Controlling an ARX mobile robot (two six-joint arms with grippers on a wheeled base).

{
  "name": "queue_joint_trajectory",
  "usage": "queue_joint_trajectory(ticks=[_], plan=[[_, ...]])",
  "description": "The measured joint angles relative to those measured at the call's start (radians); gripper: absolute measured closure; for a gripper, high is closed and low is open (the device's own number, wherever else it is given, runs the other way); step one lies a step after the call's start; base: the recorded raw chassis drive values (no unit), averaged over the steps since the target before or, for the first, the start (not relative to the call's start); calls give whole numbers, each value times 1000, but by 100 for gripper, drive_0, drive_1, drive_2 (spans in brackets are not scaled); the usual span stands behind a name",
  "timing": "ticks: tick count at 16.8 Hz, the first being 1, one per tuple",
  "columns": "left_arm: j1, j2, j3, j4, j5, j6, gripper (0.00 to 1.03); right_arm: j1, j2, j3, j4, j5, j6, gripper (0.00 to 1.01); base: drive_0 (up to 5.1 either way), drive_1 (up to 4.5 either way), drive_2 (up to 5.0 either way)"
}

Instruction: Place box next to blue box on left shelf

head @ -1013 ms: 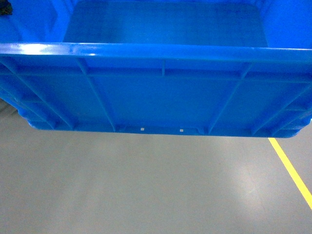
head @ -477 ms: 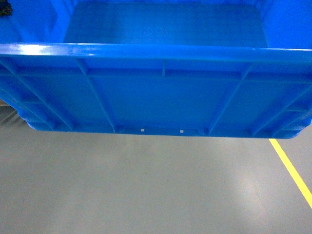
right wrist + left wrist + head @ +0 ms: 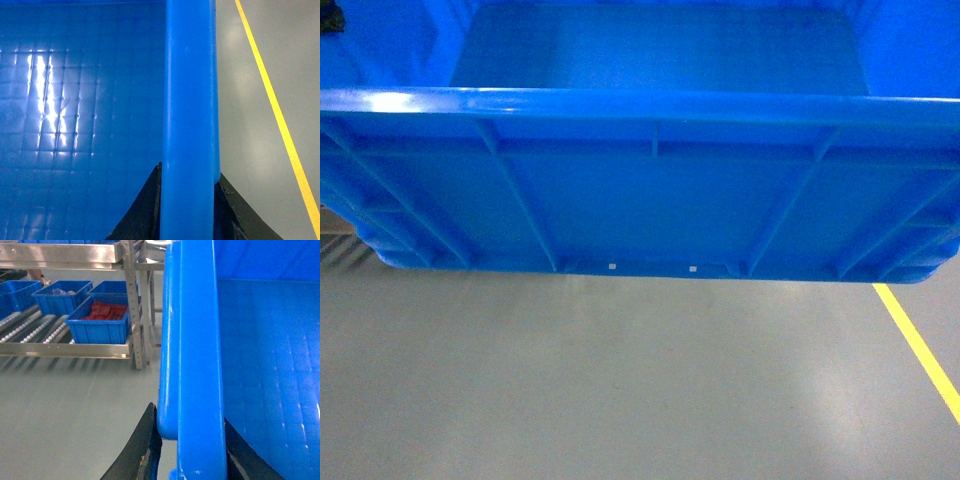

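**Transport phase: box carried toward the left shelf**

The box [image 3: 650,190] is held off the floor [image 3: 620,380], filling the upper half of the head view with its ribbed long side facing the camera. It is carried by both arms, one at each end rim. The current step is judged to be transport; placement has not yet begun.

The left shelf [image 3: 65,349] appears in the left wrist view and at the left edge of the head view, well apart from the carried box, across open floor. Its roller rails carry several small blue crates; the nearest one [image 3: 100,322] holds red items. The next move calls for bringing the base up to the shelf front bar and setting the box onto the rollers beside a blue crate.

The left pincer [image 3: 187,450] is closed over the box rim, one dark finger on each side of the rim. The right pincer [image 3: 187,205] grips the opposite rim the same way.

The yellow line [image 3: 275,115] on the floor shows in the head and right wrist views only. Only a dark bit of the left pincer is seen in the head view, at the top left corner.
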Motion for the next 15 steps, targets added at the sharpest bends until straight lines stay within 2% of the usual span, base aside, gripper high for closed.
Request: queue_joint_trajectory(ticks=[15], plan=[[0, 0, 0, 0, 0, 0, 84, 0, 0, 0, -3, 1, 0, 82, -2, 431, -435]])
